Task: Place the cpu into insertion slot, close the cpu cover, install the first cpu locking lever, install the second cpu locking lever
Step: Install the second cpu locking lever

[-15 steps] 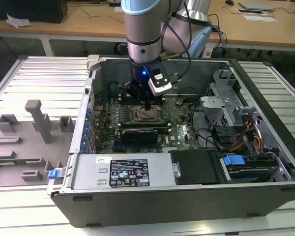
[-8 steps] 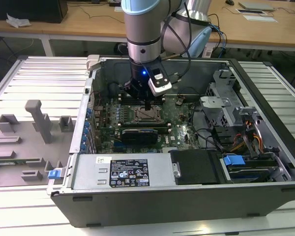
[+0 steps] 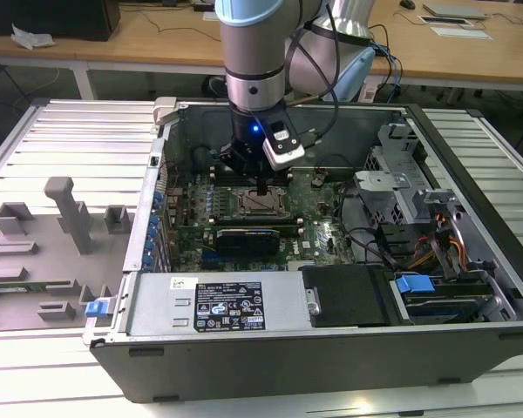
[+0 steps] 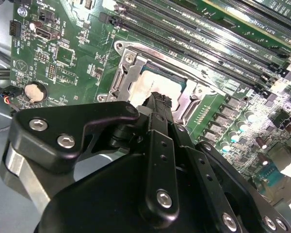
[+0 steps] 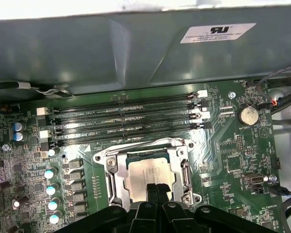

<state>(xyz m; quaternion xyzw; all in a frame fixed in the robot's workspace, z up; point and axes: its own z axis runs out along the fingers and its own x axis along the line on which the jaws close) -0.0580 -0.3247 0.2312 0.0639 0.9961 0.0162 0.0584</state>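
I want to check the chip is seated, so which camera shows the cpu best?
The first wrist view: the cpu faces the camera inside its socket frame. The second wrist view shows it partly behind the gripper; the exterior view shows it small.

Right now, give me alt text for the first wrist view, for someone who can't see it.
The gripper, fingers together, is poised over the cpu seated in the insertion slot, with the silvery cpu cover closed around it. Beyond lie long black memory slots on the green circuit board and the grey case wall.

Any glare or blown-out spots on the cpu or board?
First wrist view: cpu evenly lit, case edge above washed out white. Second wrist view: cpu top glares pale, the board blows out at one side. Exterior view: socket area sits in the arm's shadow.
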